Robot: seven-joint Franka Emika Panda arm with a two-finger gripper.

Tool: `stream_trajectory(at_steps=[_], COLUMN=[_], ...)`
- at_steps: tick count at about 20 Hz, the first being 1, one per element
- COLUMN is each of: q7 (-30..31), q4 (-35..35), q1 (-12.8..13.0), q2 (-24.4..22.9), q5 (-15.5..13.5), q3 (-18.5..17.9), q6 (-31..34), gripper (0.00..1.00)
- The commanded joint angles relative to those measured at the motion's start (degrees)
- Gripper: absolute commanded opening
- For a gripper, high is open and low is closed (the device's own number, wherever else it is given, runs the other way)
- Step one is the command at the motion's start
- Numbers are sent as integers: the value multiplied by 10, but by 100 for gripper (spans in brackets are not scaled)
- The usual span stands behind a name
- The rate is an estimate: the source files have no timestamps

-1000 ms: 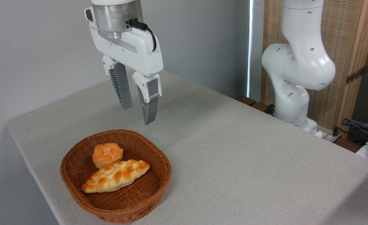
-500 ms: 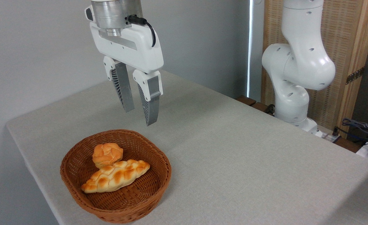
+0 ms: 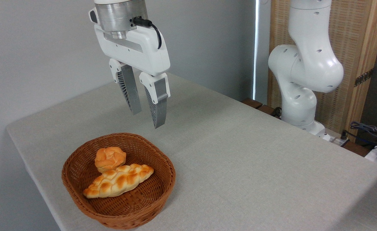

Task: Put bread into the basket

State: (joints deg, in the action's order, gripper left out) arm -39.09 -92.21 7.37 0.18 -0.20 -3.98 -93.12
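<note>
claw (image 3: 147, 119) empty, fingers fully spread, hanging above the counter (image 3: 239, 160) just past the basket (image 3: 163, 189) back rim; bread (image 3: 118, 181) lies in the basket below and left of claw, long axis lower-left to upper-right, touching bun (image 3: 110, 158); task looks done

- No legible text, labels, brand marks, numbers or signs in this view.
- Gripper (image 3: 147, 119) housing: plain white, no readable marking.
- Arm (image 3: 305, 69) shell: plain white, no readable marking.
- Basket (image 3: 163, 160): bears no tag.
</note>
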Motion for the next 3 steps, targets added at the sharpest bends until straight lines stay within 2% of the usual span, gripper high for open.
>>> stream_trajectory(at_steps=[1, 3], q7=[3, 2], q4=[16, 16], q1=[5, 5], q2=[6, 6], q5=[2, 2], q3=[-4, -4], q6=[17, 17], gripper=[100, 100])
